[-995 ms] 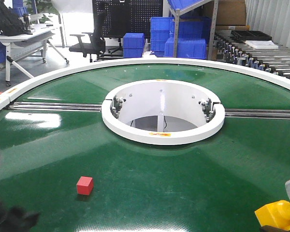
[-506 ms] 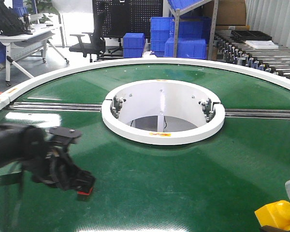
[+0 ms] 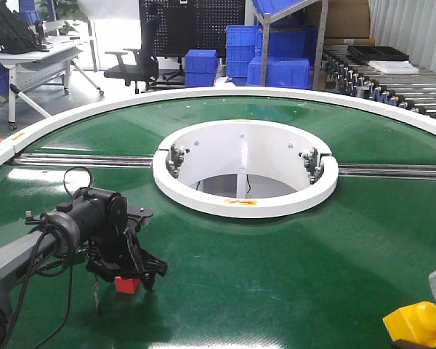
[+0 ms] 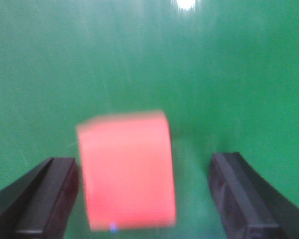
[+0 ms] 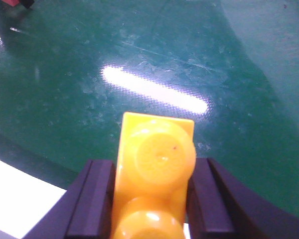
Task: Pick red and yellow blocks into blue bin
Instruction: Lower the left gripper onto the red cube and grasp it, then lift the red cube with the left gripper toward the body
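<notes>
left tool: left gripper (image 4: 144,194) is spread, with one finger on each side of the red cube (image 4: 125,169). The cube is not gripped yet.
right tool: right gripper (image 5: 152,199) is clamped on the yellow brick (image 5: 154,164), with the fingers pressed to its two long sides.
red cube position: it sits on the green table (image 3: 276,269), front-left of the white ring (image 3: 245,200). In the wrist view it is off-centre in the gap, just beside our left-hand finger and well clear of the other.
yellow brick position: it is carried in the right tool at the bottom-right corner of the front view, above the table edge.
blue bin: no view shows it. Only the ribbed blue crates (image 3: 276,51) show in the background, so we can't check the drop path.
risk 1: the offset means one finger would reach the cube first and shove or twist it along the slick surface. We'd expect a corner pinch or a miss.
risk 2: the left wrist view is smeared, so we can't judge the finger height over the table. Too high and the pads only catch the cube's top edge.
risk 3: the brick's sides are glossy and it juts out past the fingers. A fast swing could pivot it or let it slip.
cube look: plain red, matte, with sharp edges and no studs.
brick look: glossy yellow, longer than wide, with two round studs on top.
</notes>
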Available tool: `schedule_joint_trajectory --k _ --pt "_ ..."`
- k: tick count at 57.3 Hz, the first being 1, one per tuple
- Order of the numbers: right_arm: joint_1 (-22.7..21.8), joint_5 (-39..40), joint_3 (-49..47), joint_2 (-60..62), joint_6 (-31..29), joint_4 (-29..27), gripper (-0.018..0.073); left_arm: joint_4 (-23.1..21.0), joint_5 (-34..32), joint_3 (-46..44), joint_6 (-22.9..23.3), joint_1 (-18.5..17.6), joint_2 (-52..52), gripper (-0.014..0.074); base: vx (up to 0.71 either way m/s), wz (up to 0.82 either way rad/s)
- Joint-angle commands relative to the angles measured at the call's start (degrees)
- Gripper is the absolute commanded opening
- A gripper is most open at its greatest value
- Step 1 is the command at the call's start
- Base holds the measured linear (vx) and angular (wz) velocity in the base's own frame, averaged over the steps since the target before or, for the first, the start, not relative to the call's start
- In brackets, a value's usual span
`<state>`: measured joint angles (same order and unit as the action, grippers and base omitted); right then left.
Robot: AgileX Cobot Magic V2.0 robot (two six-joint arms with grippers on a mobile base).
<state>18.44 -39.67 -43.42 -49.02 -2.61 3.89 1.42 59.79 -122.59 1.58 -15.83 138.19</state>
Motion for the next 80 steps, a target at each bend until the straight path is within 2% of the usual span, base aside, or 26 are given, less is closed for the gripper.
schedule_joint_trajectory --k 1,13,26,40,47,53,60,64,80 --pt "0.0 3.5 -1.7 0.7 -0.5 0.4 0.0231 0.3 -2.8 -2.1 0.5 0.2 -3.8 0.0573 0.00 0.00" --pt "0.0 3.5 -1.7 0.7 -0.5 0.4 0.0231 0.3 -2.2 -2.1 0.3 0.2 -3.9 0.0519 0.00 0.00" --pt "0.0 3.5 -1.7 0.7 -0.5 0.4 0.0231 0.3 -0.9 -2.1 0.3 0.2 -4.1 0.0380 0.00 0.00" --pt "0.0 3.5 -1.7 0.7 -0.5 0.4 0.0231 0.2 1.1 -2.1 -0.1 0.2 -6.4 0.0272 0.00 0.00" --pt "0.0 3.5 -1.7 0.7 -0.5 0.4 0.0231 -2.4 1.4 -2.0 -1.2 0.1 -10.7 0.0235 0.00 0.00" --pt "0.0 3.5 -1.7 0.7 -0.5 0.4 0.0231 -6.7 1.0 -0.2 -2.3 -0.2 -15.7 0.0229 0.00 0.00" --pt "0.0 3.3 -1.7 0.7 -0.5 0.4 0.0231 -10.4 -2.5 6.3 -5.4 -1.3 -23.5 0.0230 0.00 0.00" --pt "0.0 2.9 -1.7 0.7 -0.5 0.4 0.0231 -11.5 -6.7 12.4 -6.6 -2.1 -29.0 0.0232 0.00 0.00" --pt "0.0 2.6 -1.7 0.7 -0.5 0.4 0.0231 -11.7 -22.7 40.0 -8.0 -4.0 -52.2 0.0235 0.00 0.00"
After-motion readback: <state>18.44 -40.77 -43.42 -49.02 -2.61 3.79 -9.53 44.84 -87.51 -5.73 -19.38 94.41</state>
